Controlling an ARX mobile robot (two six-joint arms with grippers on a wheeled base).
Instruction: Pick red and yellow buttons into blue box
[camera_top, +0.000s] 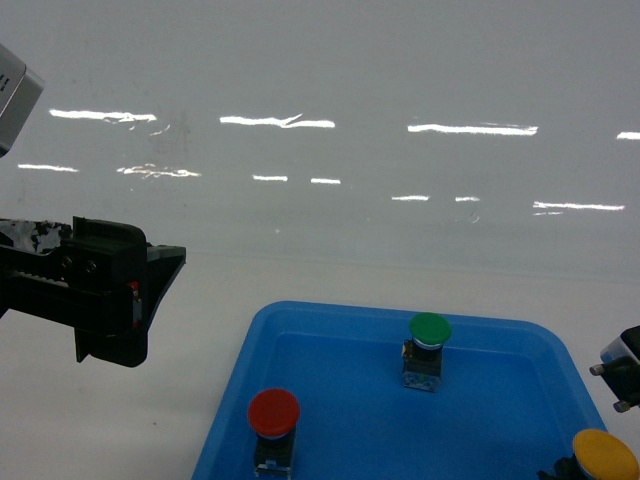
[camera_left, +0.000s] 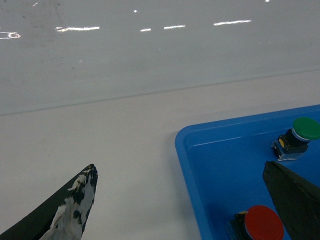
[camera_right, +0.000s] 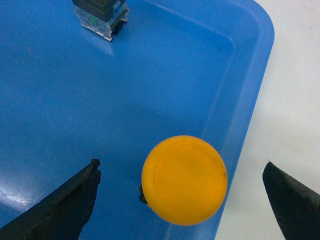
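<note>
Left gripper (camera_left: 180, 200) sits spread wide over the tray's (camera_top: 300, 320) left edge, nothing in it. Red button (camera_top: 273, 412) stands front-left in the tray, green button (camera_top: 429, 331) further back, yellow button (camera_right: 184, 179) front-right, between the wide-open fingers of the right gripper (camera_right: 182, 195).

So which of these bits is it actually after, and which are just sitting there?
For the job:
red button
yellow button

Just lying about:
green button
shallow blue tray holding all three

The deep blue box is not in view.
</note>
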